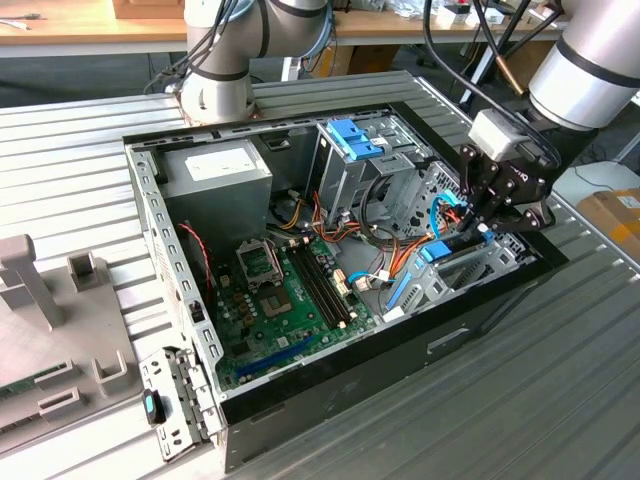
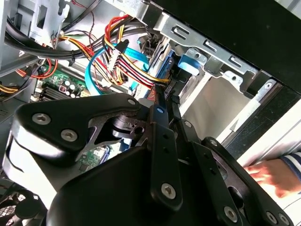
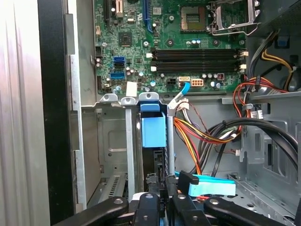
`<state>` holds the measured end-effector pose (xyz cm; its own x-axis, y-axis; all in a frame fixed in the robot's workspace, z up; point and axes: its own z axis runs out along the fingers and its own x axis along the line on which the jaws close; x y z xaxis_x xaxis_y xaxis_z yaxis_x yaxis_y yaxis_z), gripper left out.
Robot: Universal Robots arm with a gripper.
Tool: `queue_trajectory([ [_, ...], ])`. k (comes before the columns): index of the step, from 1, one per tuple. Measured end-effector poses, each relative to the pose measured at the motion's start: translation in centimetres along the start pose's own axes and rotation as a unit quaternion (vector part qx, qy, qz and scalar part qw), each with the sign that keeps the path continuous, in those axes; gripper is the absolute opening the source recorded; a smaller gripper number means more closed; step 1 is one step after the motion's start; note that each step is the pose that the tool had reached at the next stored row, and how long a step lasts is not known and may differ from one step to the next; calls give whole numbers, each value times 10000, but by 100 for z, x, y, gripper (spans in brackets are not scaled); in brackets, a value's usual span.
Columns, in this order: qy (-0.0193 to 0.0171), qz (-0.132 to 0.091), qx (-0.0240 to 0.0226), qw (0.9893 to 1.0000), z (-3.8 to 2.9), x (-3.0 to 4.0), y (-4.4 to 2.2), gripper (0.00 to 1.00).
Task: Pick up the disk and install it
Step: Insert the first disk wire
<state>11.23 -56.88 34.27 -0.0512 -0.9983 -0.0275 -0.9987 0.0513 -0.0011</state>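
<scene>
The disk stands on edge in a narrow slot of the metal drive bay, at the corner of the open computer case on the exterior view's right. Its blue rail faces the first wrist view, with the dark casing behind it. My gripper reaches down from above and is shut on the disk's upper edge. In the second wrist view the fingers run close together down to the disk. In the exterior view the gripper hangs over the bay, where the disk's blue edge shows.
Red, yellow and orange cables and a blue flat cable crowd beside the bay. The motherboard, a grey power-supply box and a cage with a blue latch fill the case. A person's hand rests outside the case wall.
</scene>
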Motion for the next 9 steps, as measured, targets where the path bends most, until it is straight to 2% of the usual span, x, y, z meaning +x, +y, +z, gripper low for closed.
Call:
queue_trajectory([
  [1,0,0,0,10000,-1,0,2,17],
  [3,3,0,0,10000,-87,-2,2,17],
  [5,179,0,15,9998,-91,-11,2,17],
  [6,199,-1,17,9998,-90,-11,2,17],
  [9,202,-1,17,9998,-90,-18,12,17],
])
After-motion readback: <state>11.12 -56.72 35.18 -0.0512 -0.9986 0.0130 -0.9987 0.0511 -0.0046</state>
